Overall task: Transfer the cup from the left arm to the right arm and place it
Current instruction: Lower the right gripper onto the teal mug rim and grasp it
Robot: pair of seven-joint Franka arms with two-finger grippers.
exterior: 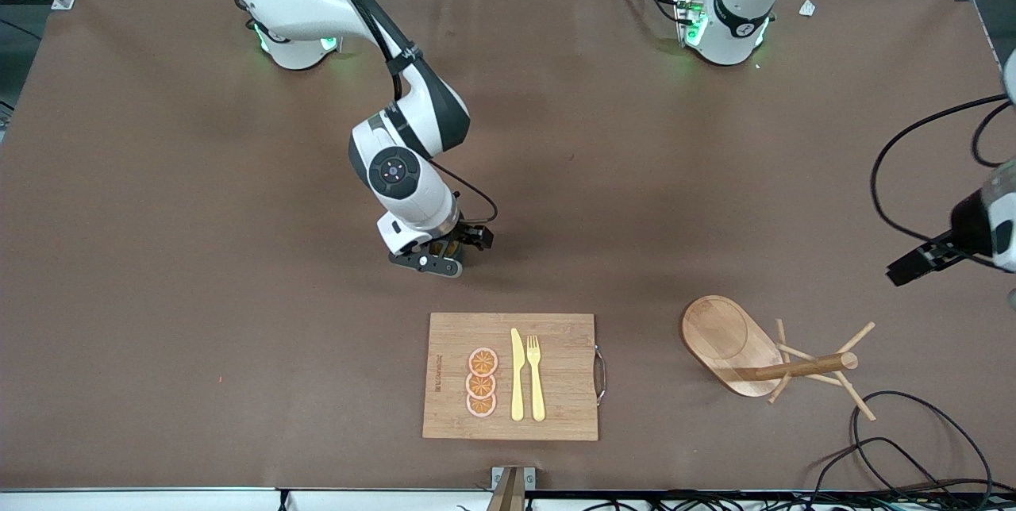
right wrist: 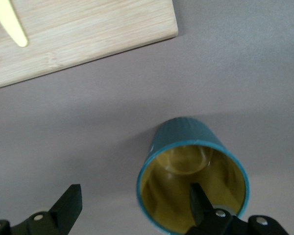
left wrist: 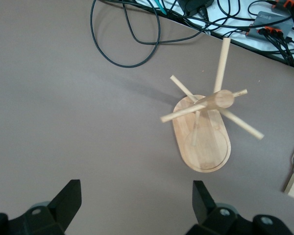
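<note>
Small dark teal-green ribbed cup point(right wrist: 193, 181), ochre inside, upright on table under right gripper point(right wrist: 132, 205); fingers apart, one dipping inside rim. Likely rigid, light, glazed-slippery: pinch wall. Left gripper point(left wrist: 137, 200) open, moving high and off to the side of wooden peg rack point(left wrist: 203, 129).

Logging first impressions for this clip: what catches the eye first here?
The right hand, open and low over mid-table, has one finger inside the teal cup. Nearer the camera lie a cutting board with knife, fork and orange slices, and a wooden mug tree with the moving, open left hand high and off to its side.
</note>
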